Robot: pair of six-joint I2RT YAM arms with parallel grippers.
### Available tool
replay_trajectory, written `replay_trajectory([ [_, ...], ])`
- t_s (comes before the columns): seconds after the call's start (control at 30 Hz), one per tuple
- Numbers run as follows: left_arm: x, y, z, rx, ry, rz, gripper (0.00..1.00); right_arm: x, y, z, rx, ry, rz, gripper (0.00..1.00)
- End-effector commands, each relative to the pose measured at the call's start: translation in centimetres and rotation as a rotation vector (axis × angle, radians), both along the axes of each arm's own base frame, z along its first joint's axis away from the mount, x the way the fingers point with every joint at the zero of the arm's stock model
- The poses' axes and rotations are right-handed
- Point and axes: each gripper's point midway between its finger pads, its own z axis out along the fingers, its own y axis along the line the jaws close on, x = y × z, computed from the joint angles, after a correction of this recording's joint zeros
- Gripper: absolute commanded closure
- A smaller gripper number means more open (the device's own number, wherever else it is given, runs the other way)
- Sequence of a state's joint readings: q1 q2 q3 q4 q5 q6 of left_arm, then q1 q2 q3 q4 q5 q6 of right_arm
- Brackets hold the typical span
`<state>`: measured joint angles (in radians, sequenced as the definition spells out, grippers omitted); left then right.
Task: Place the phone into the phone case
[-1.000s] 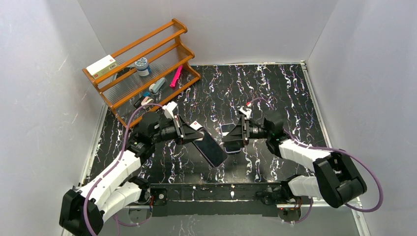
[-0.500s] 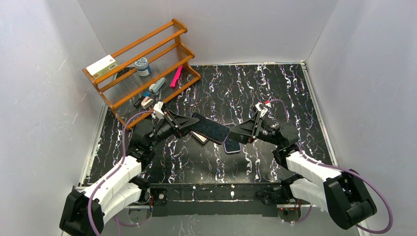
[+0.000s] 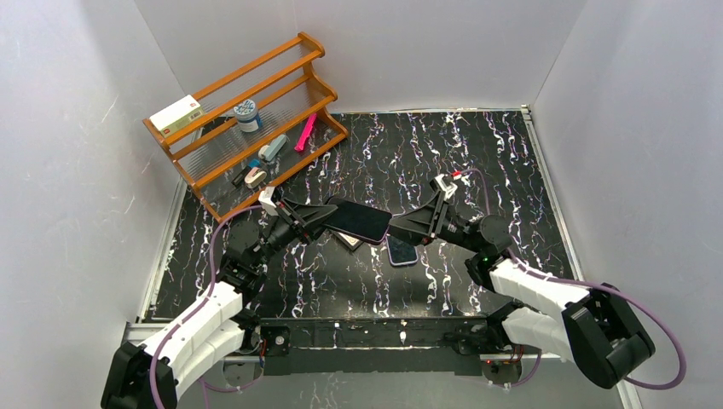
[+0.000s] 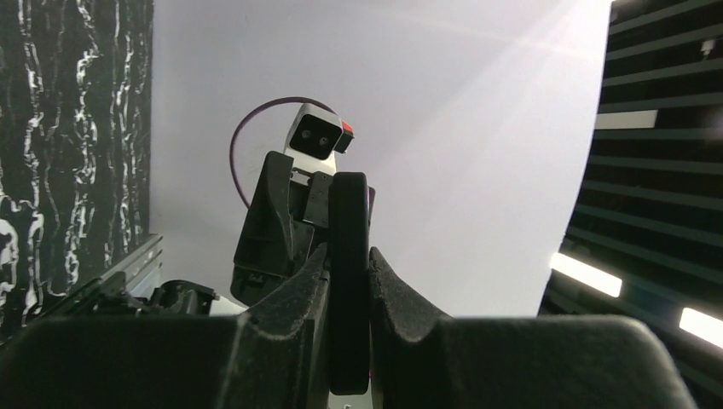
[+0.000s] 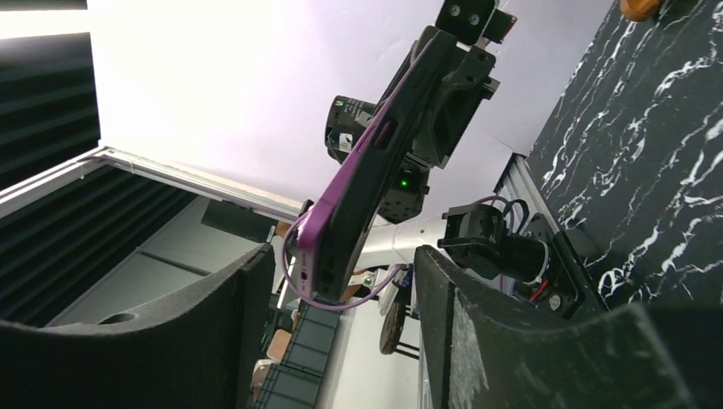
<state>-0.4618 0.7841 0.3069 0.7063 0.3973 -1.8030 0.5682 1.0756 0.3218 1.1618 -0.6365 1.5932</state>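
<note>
My left gripper is shut on a flat slab held level above the middle of the table. Seen edge-on in the left wrist view, the slab is black and pinched between the fingers of the left gripper. The right wrist view shows two layers, a purple one against a black one with cut-outs. I take them as phone and phone case, but cannot tell how they sit together. My right gripper is open. Its fingers straddle the slab's free end without touching, shown in the right wrist view.
A second dark slab with a purple rim lies on the table under the right gripper. A brownish flat thing lies beside it. A wooden rack with a box, a jar and small items stands at the back left.
The left arm raised the slab a little and levelled it. The right gripper came up to the slab's free end, its jaws narrowing a little.
</note>
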Motion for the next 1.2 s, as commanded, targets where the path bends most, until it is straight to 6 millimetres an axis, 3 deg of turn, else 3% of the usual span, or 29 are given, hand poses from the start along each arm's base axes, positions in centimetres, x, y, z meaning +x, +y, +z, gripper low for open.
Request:
replay_trajectory([
  [0.0, -0.5, 1.1, 4.0, -0.132, -0.072, 0.029, 1.0, -0.2, 1.2, 4.1, 0.098, -0.134, -0.013, 0.38],
  [0.07, -0.5, 1.2, 3.6, -0.147, -0.051, 0.029, 1.0, -0.4, 1.7, 4.7, 0.124, -0.145, -0.002, 0.45],
  [0.27, -0.5, 1.4, 3.3, -0.173, -0.029, 0.031, 0.99, -0.2, 2.4, 5.4, 0.169, -0.148, -0.003, 0.49],
  [0.53, -0.8, 0.8, 2.8, -0.123, -0.06, 0.001, 0.75, 0.6, 3.1, 4.5, 0.146, -0.111, -0.003, 0.84],
  [0.67, -0.9, 0.3, 3.1, -0.089, -0.101, -0.018, 0.64, 0.8, 3.2, 2.9, 0.109, -0.064, -0.013, 0.92],
  [0.83, -1.0, -0.2, 2.9, -0.049, -0.137, -0.043, 0.59, 0.8, 3.2, 2.0, 0.094, -0.041, -0.007, 0.97],
  [0.9, -1.1, -0.2, 2.7, -0.039, -0.14, -0.044, 0.6, 0.7, 3.2, 1.8, 0.084, -0.036, -0.006, 0.97],
  [0.93, -1.1, -0.2, 2.5, -0.033, -0.137, -0.044, 0.68, 0.7, 3.3, 1.7, 0.074, -0.032, -0.001, 0.92],
  [1.0, -1.0, -0.2, 1.8, -0.026, -0.12, -0.041, 0.85, 0.5, 3.4, 1.4, 0.052, -0.036, 0.008, 0.69],
  [1.07, -1.0, -0.1, 1.2, -0.021, -0.108, -0.036, 0.92, 0.2, 3.3, 1.4, 0.041, -0.042, 0.014, 0.52],
  [1.17, -0.7, 0.0, 0.5, -0.014, -0.092, -0.018, 0.94, -0.3, 3.0, 1.5, 0.026, -0.057, 0.018, 0.44],
])
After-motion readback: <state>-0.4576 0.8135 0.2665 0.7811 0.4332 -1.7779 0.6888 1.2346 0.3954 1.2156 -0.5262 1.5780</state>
